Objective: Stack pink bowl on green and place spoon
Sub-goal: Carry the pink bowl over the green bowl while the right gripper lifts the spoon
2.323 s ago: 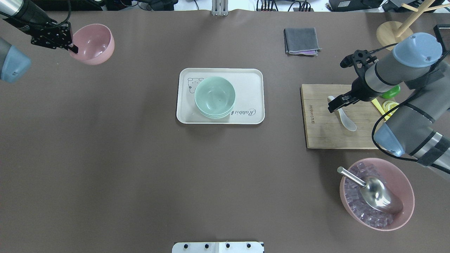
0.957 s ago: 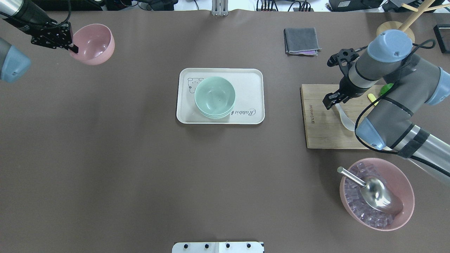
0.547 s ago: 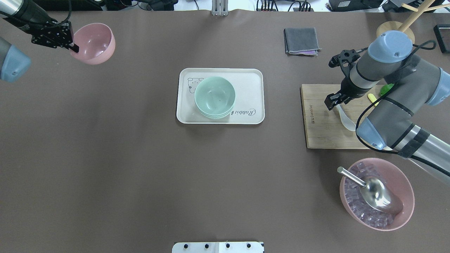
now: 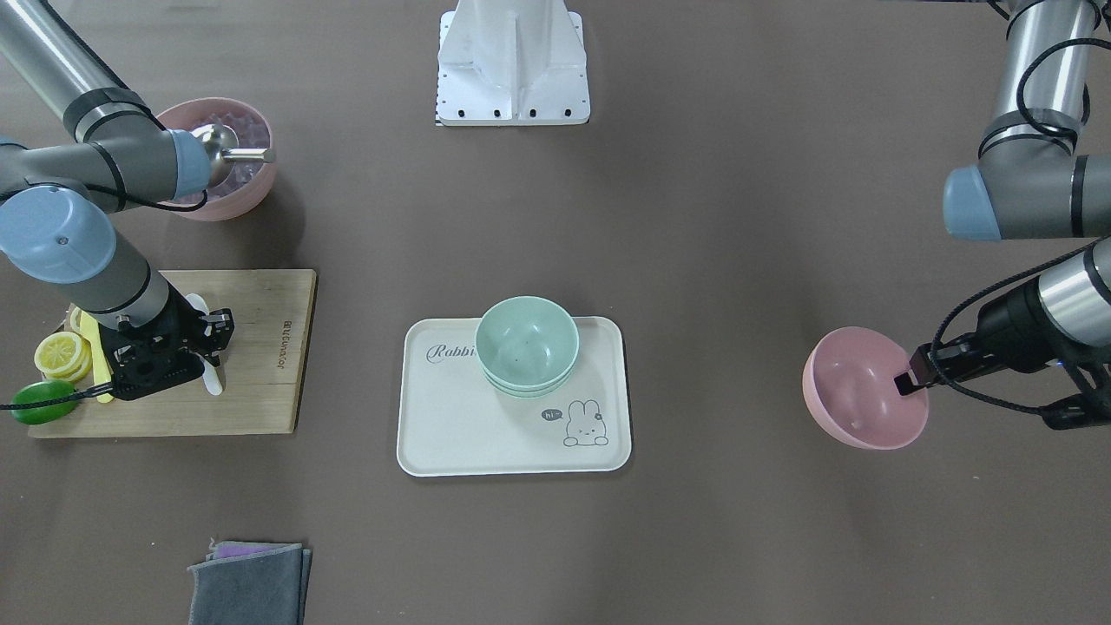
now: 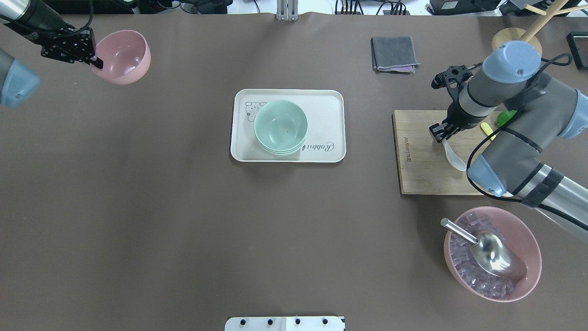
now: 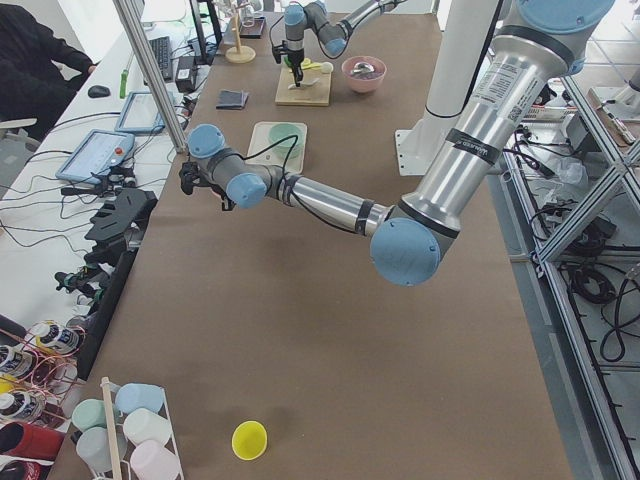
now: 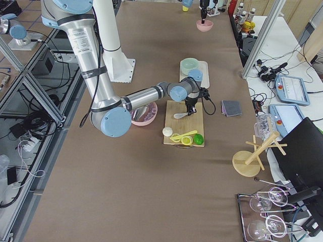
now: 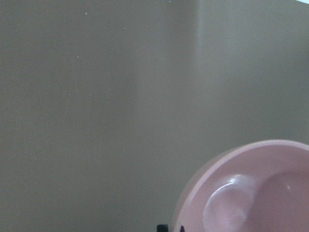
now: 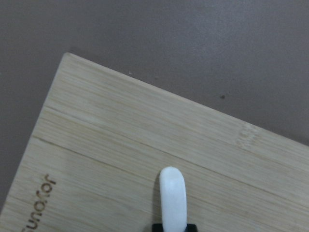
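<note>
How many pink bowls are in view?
2. A small matte pink round bowl held at its rim by the left hand, far left; a larger pink bowl of ice cubes with a metal scoop, near right. None seem hidden.

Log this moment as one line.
left tool: gripping pink bowl rim | right tool: gripping white spoon on cutting board | green bowls: on tray, pink not added
</note>
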You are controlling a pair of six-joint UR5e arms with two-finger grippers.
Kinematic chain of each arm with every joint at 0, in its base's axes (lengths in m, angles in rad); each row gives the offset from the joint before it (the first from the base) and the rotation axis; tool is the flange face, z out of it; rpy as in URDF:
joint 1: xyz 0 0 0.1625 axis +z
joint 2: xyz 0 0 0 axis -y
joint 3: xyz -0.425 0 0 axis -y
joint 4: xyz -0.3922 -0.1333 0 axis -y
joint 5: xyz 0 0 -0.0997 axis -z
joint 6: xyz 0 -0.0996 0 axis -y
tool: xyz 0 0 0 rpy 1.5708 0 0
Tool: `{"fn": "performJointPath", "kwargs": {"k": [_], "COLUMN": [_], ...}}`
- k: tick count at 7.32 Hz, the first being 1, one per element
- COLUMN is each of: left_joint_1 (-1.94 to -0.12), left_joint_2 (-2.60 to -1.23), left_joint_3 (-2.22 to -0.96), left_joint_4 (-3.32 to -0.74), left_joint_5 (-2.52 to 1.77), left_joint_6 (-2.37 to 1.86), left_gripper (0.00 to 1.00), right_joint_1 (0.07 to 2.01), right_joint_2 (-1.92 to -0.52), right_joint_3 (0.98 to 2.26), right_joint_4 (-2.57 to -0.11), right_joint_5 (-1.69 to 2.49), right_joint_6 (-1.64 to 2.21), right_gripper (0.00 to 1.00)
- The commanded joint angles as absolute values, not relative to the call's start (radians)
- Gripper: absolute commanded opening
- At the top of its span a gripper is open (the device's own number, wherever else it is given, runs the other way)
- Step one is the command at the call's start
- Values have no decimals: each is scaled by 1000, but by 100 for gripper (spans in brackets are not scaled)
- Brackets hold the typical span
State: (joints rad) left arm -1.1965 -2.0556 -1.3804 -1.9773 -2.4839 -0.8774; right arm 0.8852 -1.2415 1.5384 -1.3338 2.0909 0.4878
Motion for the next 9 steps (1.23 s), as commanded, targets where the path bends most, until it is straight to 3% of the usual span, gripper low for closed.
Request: {"fn": "performJointPath", "kwargs": {"k": [1,2,6,9], "left_joint_1": [-1197,-1197,-1155,-966], "left_joint_2": [-2056,-2056,-2115,-2252], "left_joint_3": [-1379,-1381,-1410,-1407], "left_joint_4": [-1977,-1977,-1979,-2070], "left_joint_5": [-2485,-2485,-2484,-2364], "left_joint_6": [-877,-877,-1019,-1356], "left_gripper": [0,0,0,0], "right_joint_1": [888,912,969,1054], "right_joint_2": [-1243,-1236,-1187,-1170], "right_joint_3": [1546,1551,1631,1634], "right_joint_4": [-1335,-1339,-1456,-1450], "right_joint_5": [2089,2103,2123,2195], "right_joint_6": [488,488,502,508], "right_gripper": [10,0,0,0]}}
